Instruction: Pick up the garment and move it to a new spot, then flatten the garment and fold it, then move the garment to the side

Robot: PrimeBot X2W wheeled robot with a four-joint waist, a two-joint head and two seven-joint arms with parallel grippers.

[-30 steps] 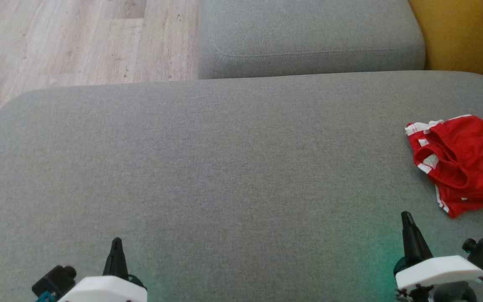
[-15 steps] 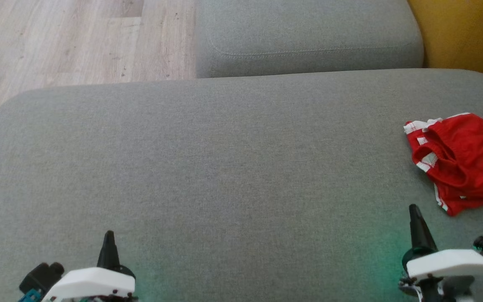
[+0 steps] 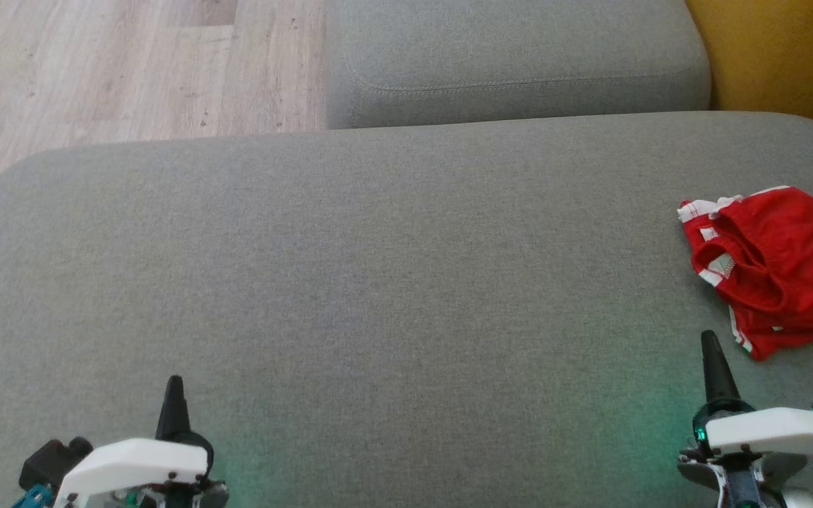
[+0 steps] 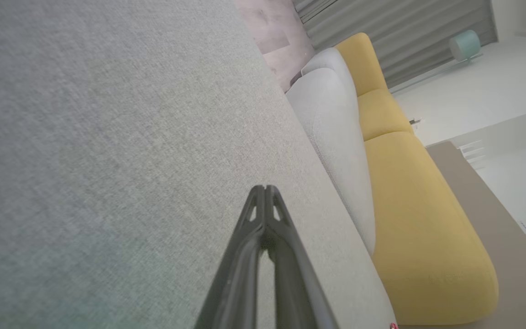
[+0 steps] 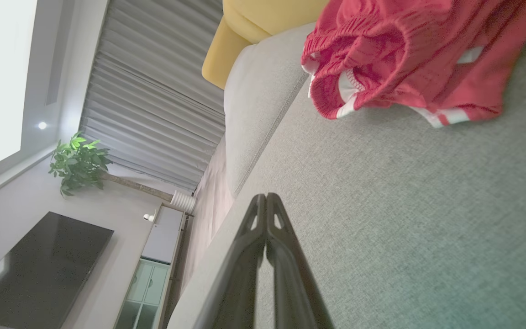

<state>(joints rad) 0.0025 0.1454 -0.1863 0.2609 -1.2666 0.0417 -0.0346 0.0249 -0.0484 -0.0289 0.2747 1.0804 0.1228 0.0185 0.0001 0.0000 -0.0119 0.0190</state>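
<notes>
The garment (image 3: 780,271) is red with white trim and lies crumpled at the right edge of the grey cushion (image 3: 378,282). In the right wrist view the garment (image 5: 409,59) fills the upper right. My right gripper (image 3: 708,339) is shut and empty, just below and left of the garment, a short gap away. In its own view the right gripper (image 5: 266,196) has its fingertips pressed together above bare cushion. My left gripper (image 3: 174,383) is shut and empty at the lower left, far from the garment. In the left wrist view the left gripper (image 4: 264,188) is also shut.
A second grey cushion (image 3: 512,63) lies beyond the big one. Wooden floor (image 3: 96,70) shows at the upper left, and a yellow sofa part (image 3: 780,56) at the upper right. A plant (image 5: 78,164) and dark screen (image 5: 39,265) stand in the room.
The head camera has drifted slightly. Against the cushion, both grippers stay shut; the right one has slid right and closer to the garment, the left one slightly left. The garment has not moved.
</notes>
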